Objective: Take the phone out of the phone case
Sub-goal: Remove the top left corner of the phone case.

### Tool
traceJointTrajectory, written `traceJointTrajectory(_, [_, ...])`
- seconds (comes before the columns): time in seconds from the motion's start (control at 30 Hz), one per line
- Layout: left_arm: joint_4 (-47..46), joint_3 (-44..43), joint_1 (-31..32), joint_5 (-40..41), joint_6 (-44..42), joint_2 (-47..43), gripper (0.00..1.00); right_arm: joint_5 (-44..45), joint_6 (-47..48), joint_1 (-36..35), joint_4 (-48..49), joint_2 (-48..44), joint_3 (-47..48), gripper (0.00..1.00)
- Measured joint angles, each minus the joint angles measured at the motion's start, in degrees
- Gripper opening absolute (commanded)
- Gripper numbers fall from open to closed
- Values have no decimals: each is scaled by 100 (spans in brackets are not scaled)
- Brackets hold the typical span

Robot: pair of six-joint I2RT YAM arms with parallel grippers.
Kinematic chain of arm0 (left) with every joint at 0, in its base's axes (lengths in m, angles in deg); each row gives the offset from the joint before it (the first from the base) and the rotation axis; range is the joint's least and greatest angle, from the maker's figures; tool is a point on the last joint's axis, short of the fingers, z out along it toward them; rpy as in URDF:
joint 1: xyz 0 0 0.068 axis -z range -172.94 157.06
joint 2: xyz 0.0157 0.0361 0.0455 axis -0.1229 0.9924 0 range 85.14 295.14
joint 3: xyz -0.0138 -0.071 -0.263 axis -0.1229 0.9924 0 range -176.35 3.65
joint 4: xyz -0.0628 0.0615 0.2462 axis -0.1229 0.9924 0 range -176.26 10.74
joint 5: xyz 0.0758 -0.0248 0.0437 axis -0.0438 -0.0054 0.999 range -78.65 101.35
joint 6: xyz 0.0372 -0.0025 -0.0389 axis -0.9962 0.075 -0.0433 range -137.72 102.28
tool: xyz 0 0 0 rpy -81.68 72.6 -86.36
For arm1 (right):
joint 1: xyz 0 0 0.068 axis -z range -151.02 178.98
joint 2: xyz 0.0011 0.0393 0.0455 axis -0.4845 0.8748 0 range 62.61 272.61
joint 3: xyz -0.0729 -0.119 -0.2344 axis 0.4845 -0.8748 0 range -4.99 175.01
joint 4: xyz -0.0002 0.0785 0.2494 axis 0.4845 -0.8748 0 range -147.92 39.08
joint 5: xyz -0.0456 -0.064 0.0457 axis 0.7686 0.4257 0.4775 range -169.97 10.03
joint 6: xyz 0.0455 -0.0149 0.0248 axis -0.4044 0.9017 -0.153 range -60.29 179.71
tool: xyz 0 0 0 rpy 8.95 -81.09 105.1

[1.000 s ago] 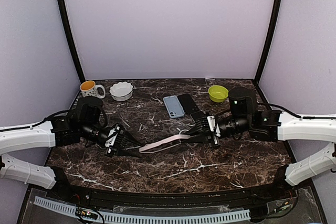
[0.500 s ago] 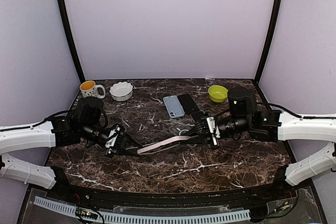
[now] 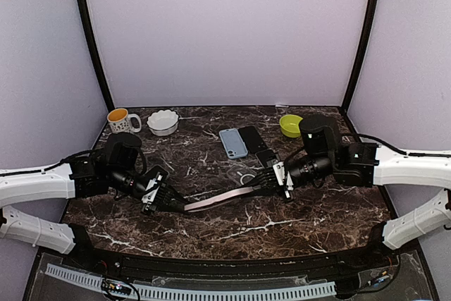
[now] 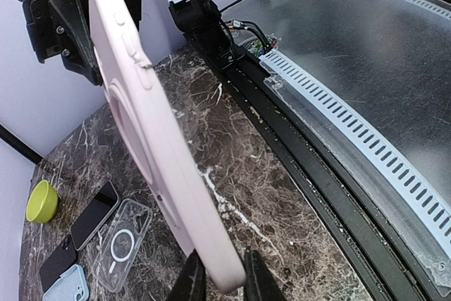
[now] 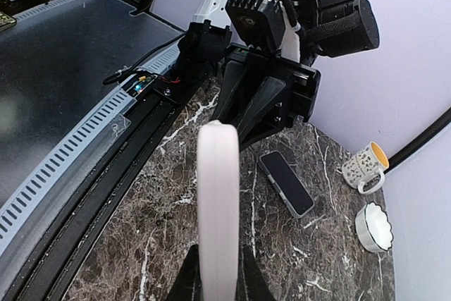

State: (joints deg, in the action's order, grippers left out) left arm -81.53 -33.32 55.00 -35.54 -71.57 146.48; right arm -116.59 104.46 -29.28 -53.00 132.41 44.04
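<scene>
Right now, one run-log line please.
left claw: shut on pink case end | right claw: shut on opposite end | pink case: held above table between claws | phone inside: cannot tell

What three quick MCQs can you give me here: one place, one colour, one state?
1. The green bowl sits: A) far right of the table B) far left C) near edge.
2. The case between the arms is: A) blue B) black C) pink.
3. That case is: A) lying flat B) held at both ends by jaws C) held by one arm only.
Key: A, top view shows it far right; C, wrist views show pink; B, each wrist view shows jaws flanking an end.
</scene>
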Motion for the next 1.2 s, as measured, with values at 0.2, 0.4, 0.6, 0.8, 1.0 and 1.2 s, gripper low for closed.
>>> traceJointTrajectory(0.2, [114,0,136,2,-87,0,23,31,238,-74,-319,28,146,0])
traceJointTrajectory(0.4, [251,0,249,-90,-146,11,47,85,485,-164,-428,81,229,0])
traceJointTrajectory(0.6, [295,0,291,-94,-118,4,58,356,457,-214,-310,81,184,0])
traceJointTrajectory(0.8, [-26,59,291,186,114,-109,49,719,262,-269,7,79,-9,0])
traceJointTrajectory(1.0, [-483,133,293,396,422,-142,41,1185,280,-372,201,76,-111,0])
traceJointTrajectory(1.2, [-546,133,291,409,457,2,33,1357,444,-459,155,103,-111,0])
